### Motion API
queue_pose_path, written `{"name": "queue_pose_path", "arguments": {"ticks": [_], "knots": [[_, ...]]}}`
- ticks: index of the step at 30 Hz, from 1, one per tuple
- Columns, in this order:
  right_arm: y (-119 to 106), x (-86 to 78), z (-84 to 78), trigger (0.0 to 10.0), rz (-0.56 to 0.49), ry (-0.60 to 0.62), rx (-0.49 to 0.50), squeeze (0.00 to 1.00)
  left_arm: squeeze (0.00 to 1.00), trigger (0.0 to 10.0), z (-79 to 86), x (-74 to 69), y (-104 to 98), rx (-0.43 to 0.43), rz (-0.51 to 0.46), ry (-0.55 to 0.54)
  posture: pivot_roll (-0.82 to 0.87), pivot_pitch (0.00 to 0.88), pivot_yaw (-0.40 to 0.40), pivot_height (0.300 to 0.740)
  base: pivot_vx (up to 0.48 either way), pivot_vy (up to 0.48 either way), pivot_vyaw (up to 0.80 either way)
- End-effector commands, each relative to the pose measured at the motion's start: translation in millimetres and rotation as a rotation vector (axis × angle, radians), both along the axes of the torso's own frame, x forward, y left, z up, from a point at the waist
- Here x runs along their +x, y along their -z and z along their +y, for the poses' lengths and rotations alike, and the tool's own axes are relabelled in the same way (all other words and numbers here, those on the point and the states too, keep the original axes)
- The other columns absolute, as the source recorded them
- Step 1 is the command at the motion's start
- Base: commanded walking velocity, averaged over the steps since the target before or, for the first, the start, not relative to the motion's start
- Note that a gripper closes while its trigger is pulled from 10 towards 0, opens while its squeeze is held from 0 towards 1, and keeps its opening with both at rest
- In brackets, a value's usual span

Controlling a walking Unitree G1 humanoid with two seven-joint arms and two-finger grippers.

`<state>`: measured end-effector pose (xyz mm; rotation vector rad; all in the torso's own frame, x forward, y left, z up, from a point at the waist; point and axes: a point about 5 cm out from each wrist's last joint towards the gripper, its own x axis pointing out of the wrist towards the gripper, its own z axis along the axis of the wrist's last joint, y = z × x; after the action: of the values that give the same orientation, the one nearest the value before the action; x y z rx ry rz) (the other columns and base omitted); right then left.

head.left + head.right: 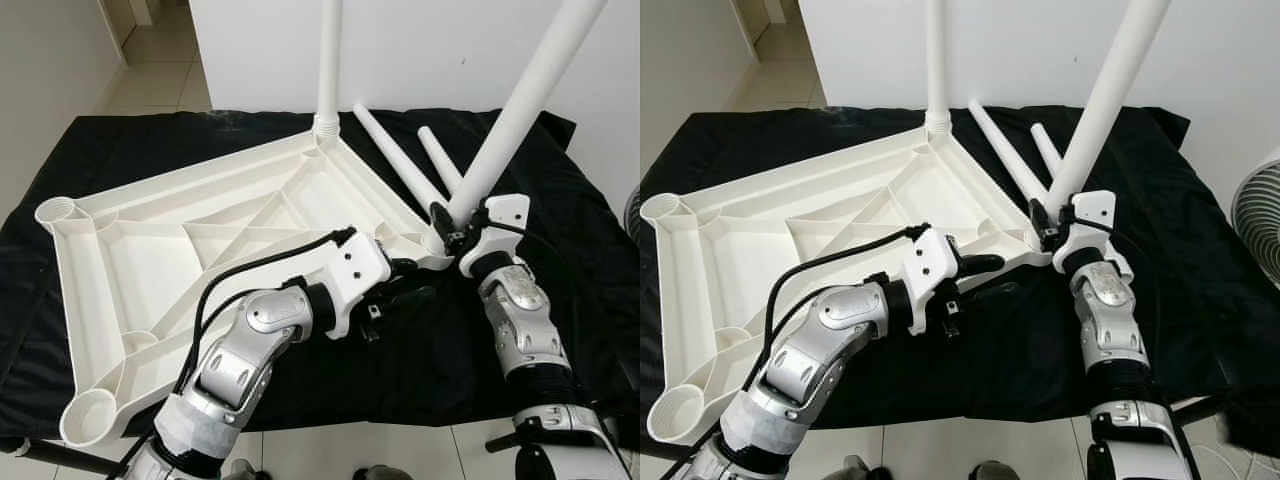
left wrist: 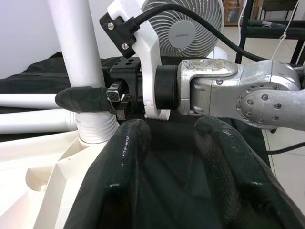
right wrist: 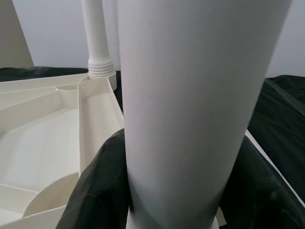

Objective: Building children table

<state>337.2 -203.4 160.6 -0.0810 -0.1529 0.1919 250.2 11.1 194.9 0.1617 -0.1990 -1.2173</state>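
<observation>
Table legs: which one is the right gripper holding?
The tilted leg at the tabletop's near right corner, clamped by the right gripper. One leg stands upright at the far corner; two spare legs lie flat on the cloth.

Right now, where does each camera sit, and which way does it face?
Head stereo pair: looks down at the upturned white tabletop on black cloth, both silver arms showing.
Left wrist: along the left gripper, toward the right gripper.
Right wrist: along its fingers, clamped on the tilted table leg.
All share that leg.
</observation>
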Motion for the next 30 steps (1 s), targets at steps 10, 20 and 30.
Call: {"name": "queue_pose_path", "arguments": {"ticks": [10,20,30], "knots": [[16,-10.0,17.4,10.0,0.089,0.069,0.022,0.00,0.00,10.0,0.5,2.1,-3,-0.004,-0.009,-0.043,-0.14,0.086,0.049,0.740,0.000,0.000,0.00],[20,-16.3,20.3,10.0,0.072,0.333,0.012,0.00,0.00,10.0,-0.4,1.0,-3,-0.006,-0.009,-0.036,-0.14,0.080,0.042,0.740,0.000,0.000,0.00],[20,-28.7,31.1,10.0,0.048,0.477,0.028,0.00,0.00,10.0,-1.2,0.0,-2,-0.005,-0.012,-0.031,-0.14,0.073,0.038,0.740,0.000,0.000,0.00]]}}
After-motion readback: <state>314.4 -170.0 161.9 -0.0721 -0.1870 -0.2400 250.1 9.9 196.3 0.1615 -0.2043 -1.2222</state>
